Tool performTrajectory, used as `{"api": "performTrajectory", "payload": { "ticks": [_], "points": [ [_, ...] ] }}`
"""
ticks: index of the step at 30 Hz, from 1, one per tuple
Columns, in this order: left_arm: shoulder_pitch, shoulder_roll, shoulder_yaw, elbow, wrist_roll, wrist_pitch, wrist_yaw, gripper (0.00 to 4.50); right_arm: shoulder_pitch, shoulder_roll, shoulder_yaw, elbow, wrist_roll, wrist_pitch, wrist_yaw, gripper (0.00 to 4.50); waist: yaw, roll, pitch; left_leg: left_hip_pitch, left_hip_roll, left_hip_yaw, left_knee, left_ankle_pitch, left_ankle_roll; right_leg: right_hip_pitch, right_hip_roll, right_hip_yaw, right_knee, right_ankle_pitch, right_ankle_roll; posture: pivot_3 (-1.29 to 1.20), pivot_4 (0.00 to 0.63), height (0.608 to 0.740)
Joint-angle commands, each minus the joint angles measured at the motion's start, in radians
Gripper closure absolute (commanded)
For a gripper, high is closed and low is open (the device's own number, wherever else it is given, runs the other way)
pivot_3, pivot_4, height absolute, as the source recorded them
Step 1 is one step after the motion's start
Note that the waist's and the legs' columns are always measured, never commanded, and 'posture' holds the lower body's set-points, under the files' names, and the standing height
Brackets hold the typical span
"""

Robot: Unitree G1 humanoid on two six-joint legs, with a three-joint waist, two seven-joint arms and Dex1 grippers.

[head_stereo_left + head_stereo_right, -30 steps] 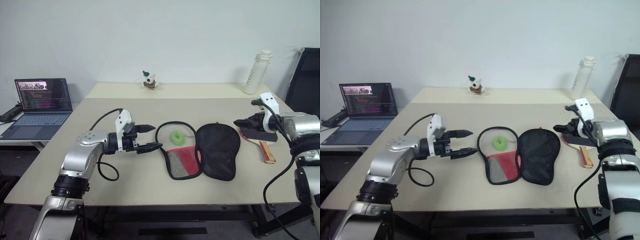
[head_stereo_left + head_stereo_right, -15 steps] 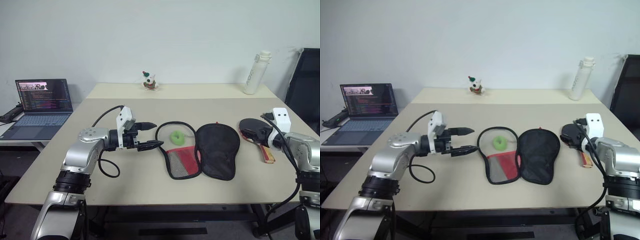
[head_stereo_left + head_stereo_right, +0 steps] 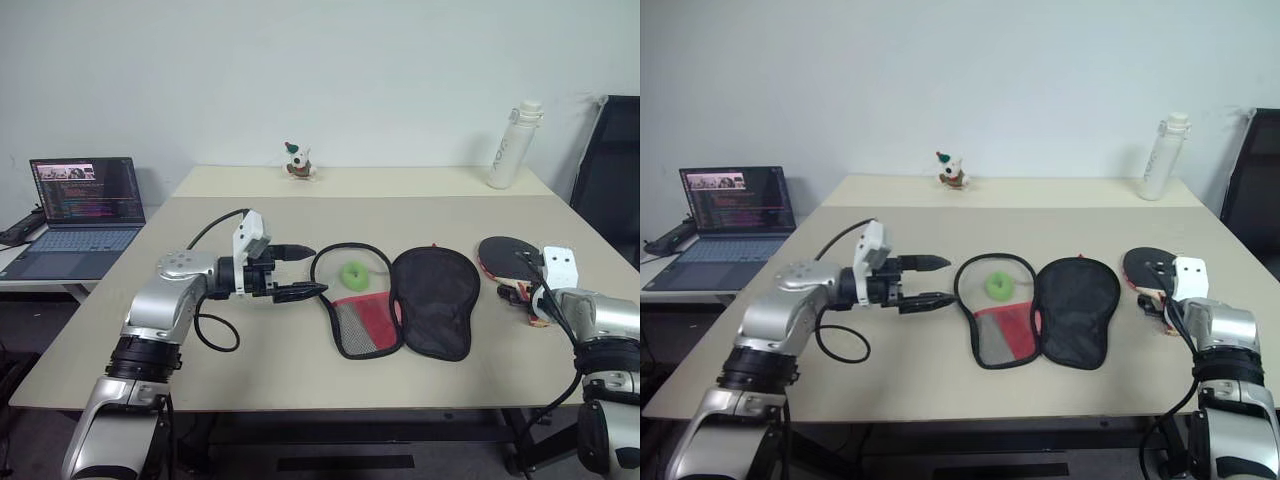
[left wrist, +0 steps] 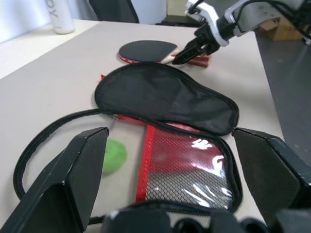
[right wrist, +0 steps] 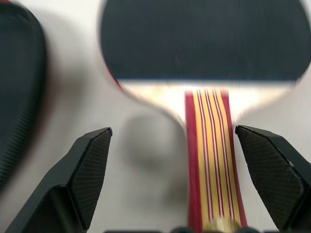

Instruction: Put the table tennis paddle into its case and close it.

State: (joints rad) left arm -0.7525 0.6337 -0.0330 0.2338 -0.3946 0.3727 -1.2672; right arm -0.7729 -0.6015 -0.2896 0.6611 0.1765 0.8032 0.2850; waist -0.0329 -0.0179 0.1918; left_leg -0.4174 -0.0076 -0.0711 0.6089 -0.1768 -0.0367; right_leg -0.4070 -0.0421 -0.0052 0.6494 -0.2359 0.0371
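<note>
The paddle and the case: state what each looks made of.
Table tennis paddle: matte black face, probably rubber; pale wooden blade with a red-and-yellow striped handle, where layered wood shows. Case: soft black woven fabric, lying open; its inner panel looks like red cloth and glossy grey mesh, which catches the light.

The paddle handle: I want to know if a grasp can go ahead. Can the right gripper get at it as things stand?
Probably yes. The right gripper is open, with the paddle handle lying between its fingers on the table. Nothing lies on the handle, and the case sits apart to one side.
</note>
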Motion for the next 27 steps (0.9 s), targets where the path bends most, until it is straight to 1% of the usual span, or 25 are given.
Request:
{"api": "performTrajectory", "payload": {
  "ticks": [1, 5, 8, 10, 11, 12, 15, 16, 17, 20, 23, 25, 27],
  "points": [
    [-0.036, 0.008, 0.017, -0.038, -0.014, -0.004, -0.006, 0.05, -0.042, -0.020, 0.018, 0.056, -0.019, -0.061, 0.007, 0.02, -0.001, 0.000, 0.000, 0.000, 0.000, 0.000, 0.000, 0.000, 0.000, 0.000, 0.000, 0.000, 0.000, 0.000, 0.000, 0.00, 0.150, 0.740],
    [-0.038, 0.003, 0.021, -0.035, -0.010, -0.012, 0.004, 0.05, -0.058, -0.008, 0.029, 0.128, -0.029, -0.121, 0.001, 0.02, -0.001, 0.000, 0.000, 0.001, 0.000, 0.000, 0.000, 0.000, 0.000, 0.001, 0.000, 0.001, 0.000, 0.000, 0.000, 0.00, 0.150, 0.740],
    [-0.033, 0.002, 0.022, -0.040, -0.010, -0.013, 0.011, 0.05, -0.072, -0.002, 0.037, 0.175, -0.040, -0.166, -0.013, 0.55, -0.002, 0.000, 0.000, 0.001, 0.000, 0.001, 0.000, 0.000, 0.000, 0.001, 0.000, 0.001, 0.000, 0.001, 0.000, 0.00, 0.150, 0.740],
    [-0.030, 0.004, 0.023, -0.044, -0.012, -0.012, 0.013, 0.05, -0.080, 0.002, 0.031, 0.198, -0.038, -0.179, -0.023, 1.15, -0.001, 0.000, 0.000, 0.001, 0.000, 0.001, 0.000, 0.000, 0.000, 0.001, 0.000, 0.001, 0.000, 0.001, 0.000, 0.00, 0.150, 0.740],
    [-0.029, 0.005, 0.024, -0.044, -0.013, -0.012, 0.014, 0.05, -0.084, 0.004, 0.028, 0.207, -0.038, -0.185, -0.029, 1.55, -0.001, 0.000, 0.000, 0.001, 0.000, 0.001, 0.000, 0.000, 0.000, 0.001, 0.000, 0.001, 0.000, 0.001, 0.000, 0.00, 0.150, 0.740],
    [-0.027, 0.007, 0.026, -0.045, -0.014, -0.012, 0.014, 0.05, -0.087, 0.007, 0.021, 0.215, -0.034, -0.191, -0.041, 1.80, -0.002, 0.000, 0.000, 0.001, 0.000, 0.001, 0.000, 0.000, 0.000, 0.001, 0.000, 0.001, 0.000, 0.001, 0.000, 0.00, 0.150, 0.740],
    [-0.022, 0.012, 0.031, -0.050, -0.018, -0.010, 0.013, 0.05, -0.095, 0.008, 0.005, 0.229, -0.036, -0.234, -0.093, 2.80, -0.002, 0.000, 0.000, 0.002, 0.000, 0.001, 0.000, 0.000, 0.000, 0.001, 0.000, 0.002, 0.000, 0.001, 0.000, 0.00, 0.150, 0.740],
    [-0.020, 0.013, 0.032, -0.052, -0.019, -0.009, 0.013, 0.05, -0.098, 0.006, 0.000, 0.232, -0.037, -0.247, -0.113, 3.21, -0.002, 0.000, 0.000, 0.001, 0.000, 0.001, 0.000, 0.000, 0.000, 0.001, 0.000, 0.002, 0.000, 0.001, 0.000, 0.00, 0.150, 0.740],
    [-0.018, 0.013, 0.033, -0.054, -0.020, -0.008, 0.013, 0.05, -0.103, 0.002, -0.009, 0.230, -0.038, -0.261, -0.141, 3.35, -0.002, 0.000, 0.000, 0.002, 0.000, 0.001, 0.000, 0.000, 0.000, 0.001, 0.000, 0.002, 0.000, 0.001, 0.000, 0.00, 0.150, 0.740],
    [-0.003, 0.012, 0.043, -0.070, -0.029, -0.008, 0.016, 0.05, -0.106, -0.013, -0.025, 0.112, -0.037, -0.255, -0.196, 3.38, -0.001, 0.000, 0.000, 0.001, 0.000, 0.001, 0.001, 0.000, 0.000, 0.001, 0.000, 0.003, 0.000, 0.001, 0.000, 0.00, 0.150, 0.740],
    [0.014, 0.017, 0.045, -0.085, -0.034, -0.001, 0.012, 0.05, -0.082, -0.004, -0.037, -0.080, -0.010, -0.157, -0.206, 3.38, -0.002, 0.003, 0.002, 0.001, 0.000, 0.003, 0.000, 0.000, 0.000, -0.001, 0.000, 0.004, 0.000, 0.001, 0.000, 0.00, 0.150, 0.740],
    [0.022, 0.021, 0.045, -0.087, -0.033, -0.001, 0.010, 0.05, -0.057, 0.014, -0.052, -0.241, 0.021, -0.053, -0.215, 3.38, -0.004, 0.003, 0.002, 0.000, 0.001, 0.004, -0.001, 0.000, 0.000, -0.003, 0.001, 0.006, 0.001, 0.001, 0.000, 0.00, 0.150, 0.740],
    [0.026, 0.026, 0.046, -0.087, -0.033, -0.001, 0.006, 0.05, -0.015, 0.076, -0.080, -0.510, 0.084, 0.133, -0.252, 3.38, -0.005, 0.003, 0.002, 0.001, 0.002, 0.005, -0.001, 0.000, 0.000, -0.003, 0.002, 0.007, 0.001, 0.001, 0.000, 0.00, 0.150, 0.740]
  ]
}}
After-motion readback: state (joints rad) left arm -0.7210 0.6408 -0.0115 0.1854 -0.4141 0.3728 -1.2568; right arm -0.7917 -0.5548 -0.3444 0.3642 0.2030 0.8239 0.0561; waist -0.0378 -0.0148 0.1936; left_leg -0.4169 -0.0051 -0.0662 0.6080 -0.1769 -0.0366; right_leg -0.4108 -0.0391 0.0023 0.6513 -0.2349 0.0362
